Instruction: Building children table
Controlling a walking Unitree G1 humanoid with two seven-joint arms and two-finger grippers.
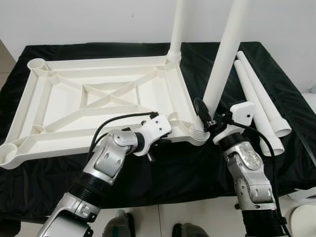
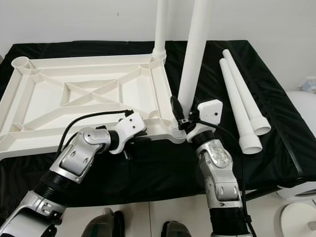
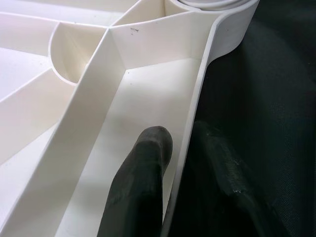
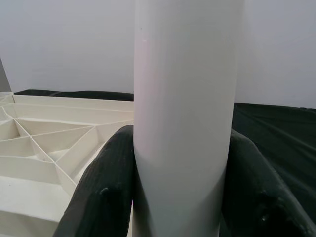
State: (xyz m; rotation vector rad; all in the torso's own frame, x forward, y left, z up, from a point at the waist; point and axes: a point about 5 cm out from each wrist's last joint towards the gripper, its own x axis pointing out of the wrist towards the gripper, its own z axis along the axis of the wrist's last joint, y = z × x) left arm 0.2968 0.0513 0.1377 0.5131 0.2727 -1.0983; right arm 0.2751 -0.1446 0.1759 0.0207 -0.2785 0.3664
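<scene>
The white ribbed table top [image 1: 98, 94] lies upside down on a black cloth. One white leg [image 1: 177, 29] stands in its far right corner socket. A second leg [image 1: 222, 59] stands slightly tilted in the near right socket [image 1: 199, 132]. My right gripper [image 1: 205, 118] is shut on this leg just above the socket, and both black fingers [image 4: 106, 187] press its sides. My left gripper [image 2: 136, 140] is shut on the top's near rim [image 3: 197, 98], with one finger [image 3: 143, 173] inside and the other outside.
Two loose white legs [image 1: 259, 98] lie side by side on the cloth at the right. The two left corner sockets [image 1: 37, 64] hold nothing. The black-draped surface [image 1: 177, 173] ends close in front of me. A white round object [image 1: 303, 219] sits on the floor at the lower right.
</scene>
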